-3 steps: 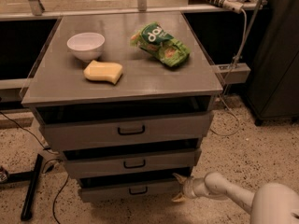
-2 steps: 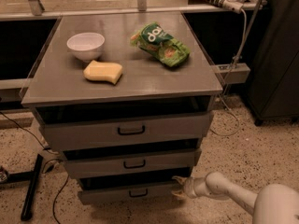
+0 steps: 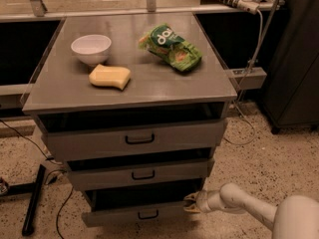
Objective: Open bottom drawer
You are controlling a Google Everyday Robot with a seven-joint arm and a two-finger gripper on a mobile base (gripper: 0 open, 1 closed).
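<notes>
— Bottom drawer (image 3: 114, 217): where does it sit?
— Lowest of the three grey fronts under the desk (image 3: 164, 86), close to the speckled floor. It has a small black bar handle (image 3: 148, 214) at its centre, and a dark gap shows above its front panel.
— And the tool (image 3: 192, 203)?
— Low down at the right end of that front panel, on a pale arm (image 3: 239, 205) that reaches in from the lower right corner. It is closed, and it touches the panel.
— Anything on top?
— A white bowl (image 3: 91, 48) at the back left, a yellow sponge (image 3: 109, 76) just in front of it, and a green snack bag (image 3: 172, 48) to the right, apart from both.
</notes>
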